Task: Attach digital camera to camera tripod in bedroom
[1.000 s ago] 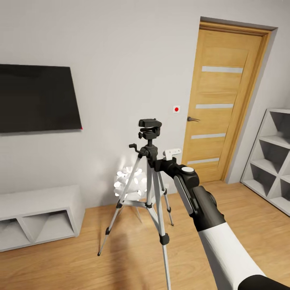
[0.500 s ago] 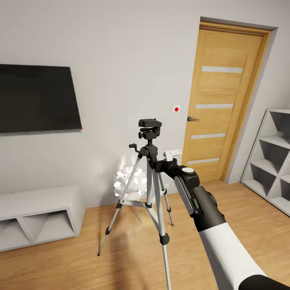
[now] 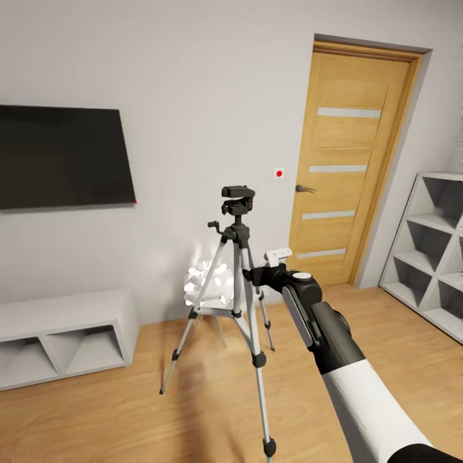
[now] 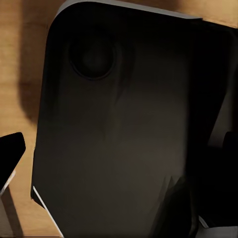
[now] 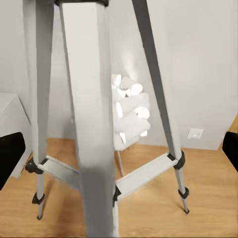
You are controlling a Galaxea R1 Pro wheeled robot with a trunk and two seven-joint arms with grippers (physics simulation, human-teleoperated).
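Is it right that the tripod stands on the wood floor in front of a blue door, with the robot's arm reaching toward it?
Not quite: the door is light wood, not blue, as the head view shows. The rest holds: the camera tripod stands on the wood floor with the right arm reaching toward it.

A lived-in room of a home is showing here. A wall TV (image 3: 64, 157) is hanging at nine o'clock above a low grey cabinet (image 3: 64, 334) that is sitting on the wood floor (image 3: 128, 411). A wooden door (image 3: 344, 167) with pale glass strips is standing shut at two o'clock, and grey open shelving (image 3: 427, 244) is lining the wall at three o'clock. A white flower-shaped lamp (image 3: 209, 286) is glowing at the foot of the wall near the centre.
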